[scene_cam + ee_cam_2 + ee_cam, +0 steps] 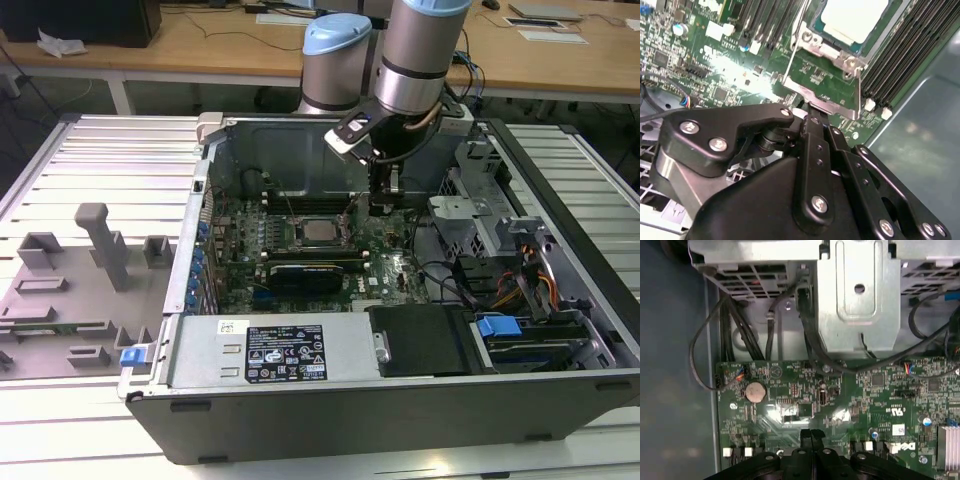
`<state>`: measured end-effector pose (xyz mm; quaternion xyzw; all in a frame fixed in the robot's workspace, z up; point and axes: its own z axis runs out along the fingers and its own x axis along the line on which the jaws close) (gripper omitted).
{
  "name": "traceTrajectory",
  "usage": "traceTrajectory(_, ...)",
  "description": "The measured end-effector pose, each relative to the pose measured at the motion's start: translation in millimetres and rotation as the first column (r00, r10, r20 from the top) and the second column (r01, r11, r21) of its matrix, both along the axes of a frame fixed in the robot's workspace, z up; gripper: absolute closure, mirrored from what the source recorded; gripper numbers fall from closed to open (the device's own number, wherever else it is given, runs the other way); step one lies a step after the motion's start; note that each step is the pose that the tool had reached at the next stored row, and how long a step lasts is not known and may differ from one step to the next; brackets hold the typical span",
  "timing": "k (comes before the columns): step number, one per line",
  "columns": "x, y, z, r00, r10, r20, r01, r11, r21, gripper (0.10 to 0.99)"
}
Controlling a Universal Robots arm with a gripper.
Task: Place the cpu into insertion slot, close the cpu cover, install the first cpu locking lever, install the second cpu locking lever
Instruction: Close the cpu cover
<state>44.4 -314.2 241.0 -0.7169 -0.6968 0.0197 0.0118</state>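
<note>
Off the gripper (383, 207) toward the exterior view's left, shows the cpu (320, 232) lying flat in the insertion slot (298, 235), already placed. At the fingertips, meets the raised free edge of the cpu cover (825, 100), fingers (806, 436) drawn together on nothing visible, as if to push it down. Farther right, sits close to a metal drive cage (465, 215) inside the open case (400, 400) on a slatted table (90, 150).

Pale silver cpu (855, 17), green circuit board (875, 390), black pincer (811, 434), silver cpu cover (822, 101)
</note>
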Motion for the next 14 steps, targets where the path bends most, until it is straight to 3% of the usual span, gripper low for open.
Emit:
traceTrajectory(7, -16.9, 0.0, 0.0, 1.0, 0.0, 0.005, 0.0, 1.0, 0.0, 0.98)
traceTrajectory(10, -34.0, 0.0, 0.0, 0.9999, 0.0, 0.0113, 0.0, 1.0, 0.0, 0.98)
traceTrajectory(11, -43.5, 0.0, 0.0, 0.9999, 0.0, 0.0145, 0.0, 1.0, 0.0, 0.98)
traceTrajectory(14, -49.7, 0.0, -0.1, 0.9998, 0.0, 0.018, 0.0, 1.0, 0.0, 0.98)
